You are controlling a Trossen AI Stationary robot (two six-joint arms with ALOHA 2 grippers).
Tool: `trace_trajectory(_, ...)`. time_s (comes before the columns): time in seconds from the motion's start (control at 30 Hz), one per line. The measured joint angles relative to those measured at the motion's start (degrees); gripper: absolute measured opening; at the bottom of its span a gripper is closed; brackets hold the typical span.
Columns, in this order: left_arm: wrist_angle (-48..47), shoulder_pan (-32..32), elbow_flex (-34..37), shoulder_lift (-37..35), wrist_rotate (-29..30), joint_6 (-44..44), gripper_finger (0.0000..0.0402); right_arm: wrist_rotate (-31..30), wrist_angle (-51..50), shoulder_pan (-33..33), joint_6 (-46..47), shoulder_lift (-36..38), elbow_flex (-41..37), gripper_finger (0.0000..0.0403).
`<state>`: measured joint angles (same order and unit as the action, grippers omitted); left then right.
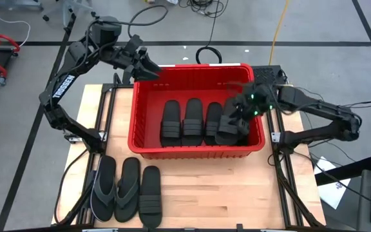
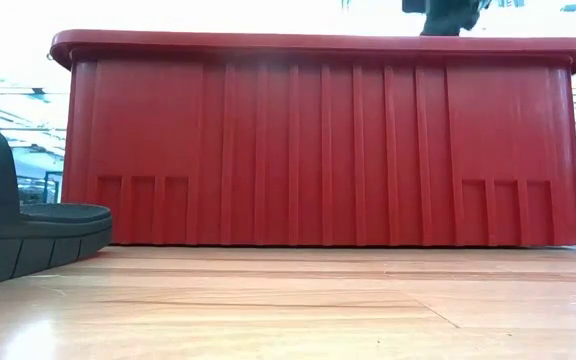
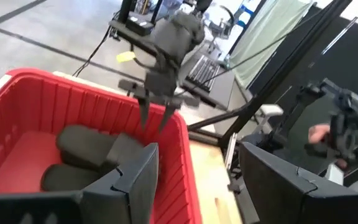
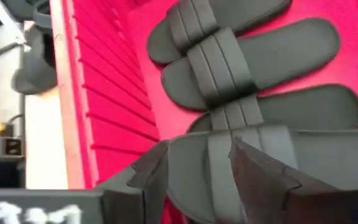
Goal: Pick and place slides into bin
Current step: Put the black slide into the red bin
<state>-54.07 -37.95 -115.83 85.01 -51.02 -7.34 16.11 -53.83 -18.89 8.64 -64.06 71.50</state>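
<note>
Right gripper is open and empty above the sandals in the bin (image 1: 140,138); left gripper (image 1: 148,67), fingers apart, waits at rim w/ three left on table (image 1: 237,200).

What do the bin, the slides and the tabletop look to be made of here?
Bin: glossy red moulded plastic, judging by its ribbed walls and thick rim. Slides: matte black, probably rubber or foam; ribbed straps, no shine. Tabletop: light wood, likely sealed, with visible grain and faint reflections in the low view.

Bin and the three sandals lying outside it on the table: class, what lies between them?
Nothing: in the high view, only bare wooden table separates the bin from the three sandals.
</note>
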Motion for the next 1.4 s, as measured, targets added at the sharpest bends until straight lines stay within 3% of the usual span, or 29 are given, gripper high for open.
trace_trajectory(0.27, -2.86, 0.04, 0.0, 0.0, 1.37, 4.67, 0.0218, 29.32, 1.63, -21.24, -7.9, -2.76, 0.02, 0.02)
trace_trajectory(0.43, -2.88, 0.04, 0.0, 0.02, 5.18, 4.22, 0.0218, 36.6, -2.38, -27.11, -15.75, -8.31, 0.02, 0.0205)
trace_trajectory(0.53, -2.88, 0.04, 0.0, 0.02, 5.5, 4.0, 0.0218, 37.75, -8.49, -26.73, -22.75, -11.75, 0.02, 0.0205)
trace_trajectory(0.7, -2.88, 0.04, 0.0, 0.02, 6.01, 3.86, 0.0218, 33.17, -16.1, -26.56, -32.42, -17.47, 0.0, 0.0206)
trace_trajectory(0.93, -6.56, 0.04, 0.0, 0.02, 6.11, 6.33, 0.0218, 33.27, -19.89, -27.22, -37.55, -22.67, 0.0, 0.0206)
trace_trajectory(1.03, -8.48, 0.04, 0.0, 0.02, 6.15, 7.42, 0.0218, 29.86, -20.83, -27.24, -39.66, -23.74, 0.0, 0.0205)
trace_trajectory(1.2, -9.84, 0.04, 0.0, 0.03, 6.18, 9.58, 0.0218, 25.8, -19.33, -27.19, -40.06, -23.9, 0.0, 0.0202)
trace_trajectory(1.4, -9.61, 0.04, 0.0, 0.04, 6.33, 10.5, 0.0218, 25.86, -19.15, -27.13, -39.97, -23.9, 0.0, 0.0203)
